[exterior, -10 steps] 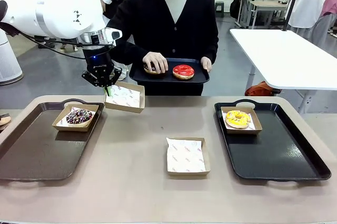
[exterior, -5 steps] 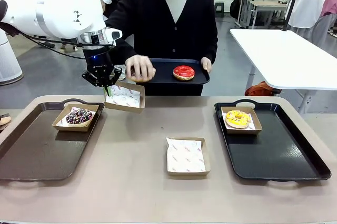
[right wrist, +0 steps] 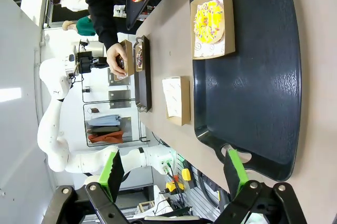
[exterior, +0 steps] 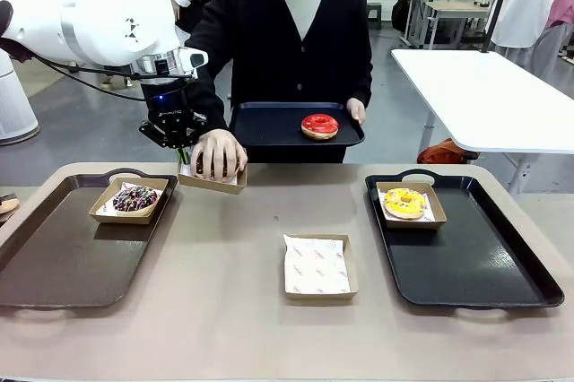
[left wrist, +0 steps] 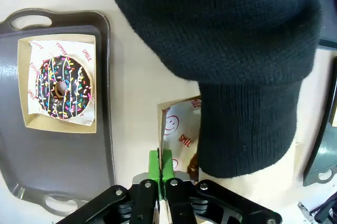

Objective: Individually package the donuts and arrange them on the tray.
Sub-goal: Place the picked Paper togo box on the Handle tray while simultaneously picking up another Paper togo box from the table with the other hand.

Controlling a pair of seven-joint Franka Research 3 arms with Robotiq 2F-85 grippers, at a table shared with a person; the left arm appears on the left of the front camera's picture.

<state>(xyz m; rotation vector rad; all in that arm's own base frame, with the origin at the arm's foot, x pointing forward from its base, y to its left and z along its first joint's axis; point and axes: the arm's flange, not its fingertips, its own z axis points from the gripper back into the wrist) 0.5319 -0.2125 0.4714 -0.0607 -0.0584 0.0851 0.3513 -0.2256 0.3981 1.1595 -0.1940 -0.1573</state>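
View across the beige table (exterior: 224,310). A person's hand (exterior: 218,153) and thick black knit sleeve (left wrist: 247,124) cover the paper-lined cardboard box (exterior: 213,186), so I see only a brown sliver of the chocolate donut (left wrist: 192,169) inside it. My left gripper (left wrist: 160,163) hangs vertically and pinches that box's thin rim between its green pads. The person's other hand holds a small black tray (exterior: 269,122) carrying the glossy red-glazed donut (exterior: 319,125).

The sprinkled donut (exterior: 135,198) sits boxed on the left tray (exterior: 54,256), and the yellow-iced donut (exterior: 404,203) sits boxed on the right tray (exterior: 475,265). An empty lined box (exterior: 316,266) lies between them. My right gripper (right wrist: 174,167) is spread wide, with nothing between its fingers.
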